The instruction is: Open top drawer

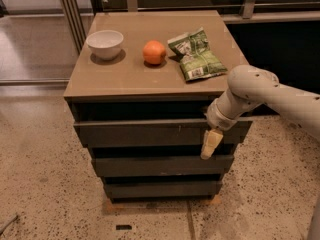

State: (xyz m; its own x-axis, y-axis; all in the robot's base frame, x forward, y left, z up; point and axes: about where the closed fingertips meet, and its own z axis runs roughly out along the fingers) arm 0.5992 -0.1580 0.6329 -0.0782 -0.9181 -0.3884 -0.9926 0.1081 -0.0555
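Note:
The top drawer (145,132) is the widest dark grey flat front, just under the brown cabinet top, with small pale marks right of centre. It stands out a little beyond the two narrower grey fronts below it. My gripper (211,144) hangs in front of the drawer's right end, its pale fingers pointing down over the gap to the middle drawer. The white arm comes in from the right.
On the cabinet top (115,79) stand a white bowl (105,43), an orange (154,52) and a green snack bag (196,58). A metal rail (70,14) and a glass partition lie at the back left. Speckled floor (40,174) surrounds the cabinet.

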